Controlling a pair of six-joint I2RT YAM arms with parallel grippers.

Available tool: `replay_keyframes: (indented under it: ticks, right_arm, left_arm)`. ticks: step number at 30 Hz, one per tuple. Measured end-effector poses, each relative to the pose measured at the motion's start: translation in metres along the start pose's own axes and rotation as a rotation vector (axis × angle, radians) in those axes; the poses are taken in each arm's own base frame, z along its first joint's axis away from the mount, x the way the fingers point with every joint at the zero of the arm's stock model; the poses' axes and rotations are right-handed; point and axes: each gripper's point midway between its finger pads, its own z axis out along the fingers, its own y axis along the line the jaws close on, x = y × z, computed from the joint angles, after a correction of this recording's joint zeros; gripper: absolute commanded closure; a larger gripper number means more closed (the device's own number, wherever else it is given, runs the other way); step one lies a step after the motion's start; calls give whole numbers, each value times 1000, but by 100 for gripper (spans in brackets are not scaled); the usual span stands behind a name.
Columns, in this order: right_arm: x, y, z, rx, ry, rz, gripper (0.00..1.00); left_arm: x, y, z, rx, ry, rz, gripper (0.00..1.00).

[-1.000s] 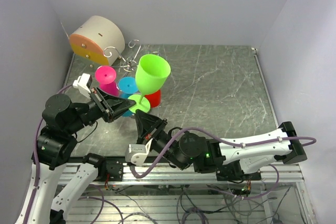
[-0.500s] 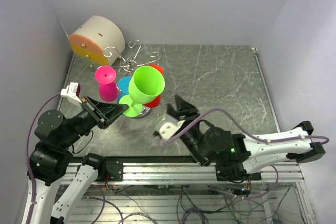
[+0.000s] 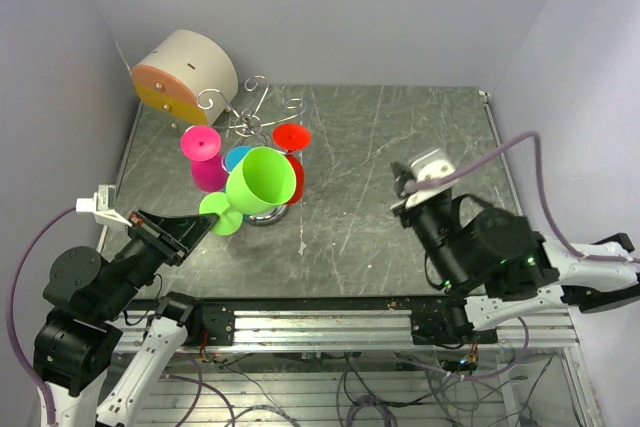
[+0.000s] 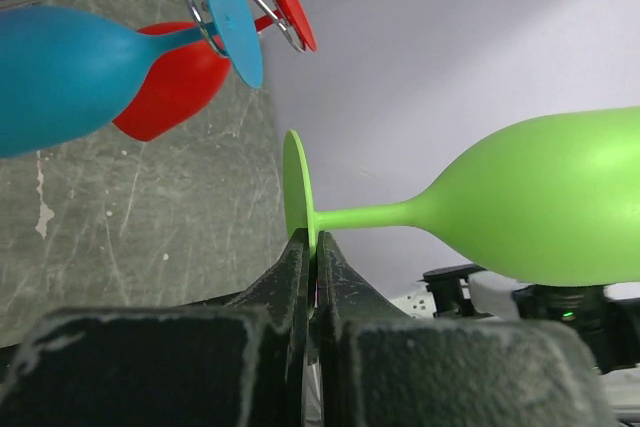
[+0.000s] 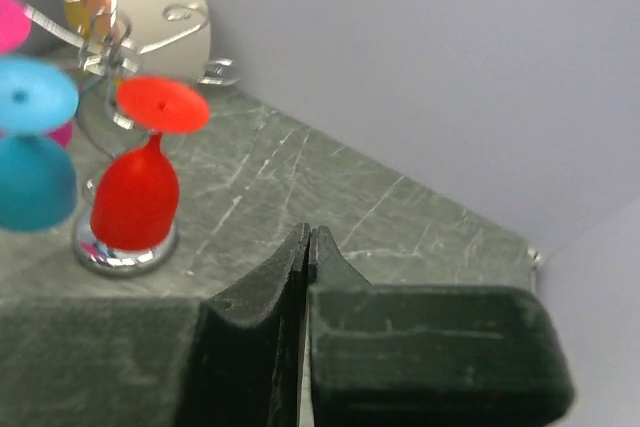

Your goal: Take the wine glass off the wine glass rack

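The green wine glass [image 3: 262,180] hangs in the air off the wine glass rack [image 3: 248,107], tilted with its bowl toward the rack. My left gripper [image 3: 207,222] is shut on the rim of its foot [image 4: 297,192], and the bowl [image 4: 545,202] points away to the right. Pink [image 3: 203,157], blue [image 3: 240,159] and red [image 3: 291,135] glasses hang upside down on the silver wire rack. My right gripper [image 5: 308,237] is shut and empty, well right of the rack over the table.
A beige cylinder with an orange face [image 3: 185,72] leans at the back left behind the rack. The rack's shiny round base [image 5: 125,247] stands on the grey marbled table [image 3: 400,147]. Walls close in on the left, back and right.
My right gripper opened, let go of the green glass, drew back to the right and shut. My left gripper closed on the glass's foot and carried it toward the near left, away from the rack.
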Motion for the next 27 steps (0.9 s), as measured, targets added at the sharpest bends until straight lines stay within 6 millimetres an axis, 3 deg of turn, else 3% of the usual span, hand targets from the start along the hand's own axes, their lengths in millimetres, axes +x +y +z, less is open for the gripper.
replay_keyframes:
  ticks: [3, 5, 7, 9, 11, 14, 15, 16, 18, 20, 24, 27]
  right_arm:
    - [-21, -18, 17, 50, 8, 84, 95]
    - [-24, -32, 45, 143, 48, 98, 93]
    - [-19, -33, 80, 187, 99, 85, 100]
    - [-5, -28, 126, 171, 170, 81, 100]
    - [22, -25, 176, 112, 261, 123, 100]
    - [54, -10, 203, -50, 354, 227, 100]
    - [57, 3, 200, -135, 375, 274, 100]
    - [53, 15, 194, -209, 376, 311, 92]
    - [31, 44, 173, -398, 346, 399, 70]
    - [3, 62, 144, -565, 295, 474, 62]
    - [-41, 62, 86, -769, 183, 563, 59]
    - [-61, 56, 58, -844, 118, 592, 60]
  left_arm:
    - [1, 4, 0, -15, 2, 13, 93]
    - [1, 7, 0, -23, 3, 21, 93]
    - [2, 9, 0, -33, 5, 32, 93]
    - [2, 13, -1, -46, 7, 43, 93]
    - [3, 14, -3, -56, 11, 59, 93]
    - [1, 11, -7, -54, 5, 101, 93]
    - [0, 10, -9, -53, 4, 119, 93]
    - [-1, 10, -9, -53, 3, 140, 93]
    - [-2, 11, -9, -59, 8, 173, 93]
    - [-2, 14, -7, -73, 18, 208, 93]
    - [-1, 22, 3, -113, 48, 259, 93]
    - [-2, 28, 11, -140, 69, 283, 93]
